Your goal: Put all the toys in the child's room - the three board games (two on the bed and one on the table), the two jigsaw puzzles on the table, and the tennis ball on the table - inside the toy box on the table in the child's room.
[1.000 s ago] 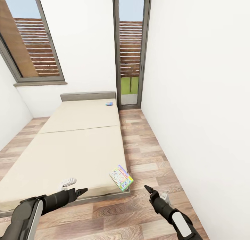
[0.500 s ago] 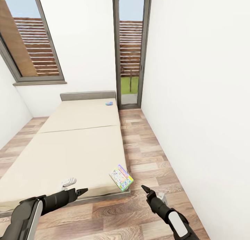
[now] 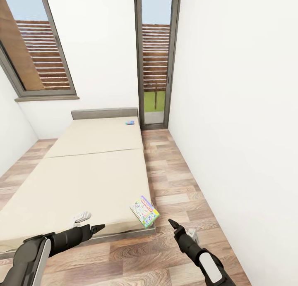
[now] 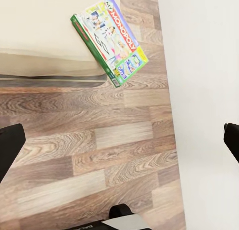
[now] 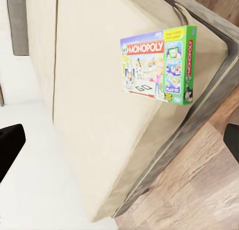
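The flat green-edged printed Monopoly board game box [image 3: 144, 211] lies at the near right corner of the low beige-mattressed bed [image 3: 82, 174], with one corner jutting past the mattress edge over the wood-plank floor [image 3: 174, 182]. Expect it to be light and stiff, with slick printed faces that could slide on the mattress if you push it. That overhanging corner and the thin green side look like your best hold: pinch across the thickness there.

In the head view the black right gripper [image 3: 173, 225] sits over the floor, near the box but apart from it, and the box lies at about 10 o'clock from its tip. The right wrist view shows its fingers spread wide and empty, with the box beyond them. The black left gripper [image 3: 99, 227] hovers at the bed's foot edge, also spread and empty, and the box lies at about 2 o'clock from it.

A second, small light-blue board game box [image 3: 130, 122] rests far off by the grey headboard [image 3: 103, 113].
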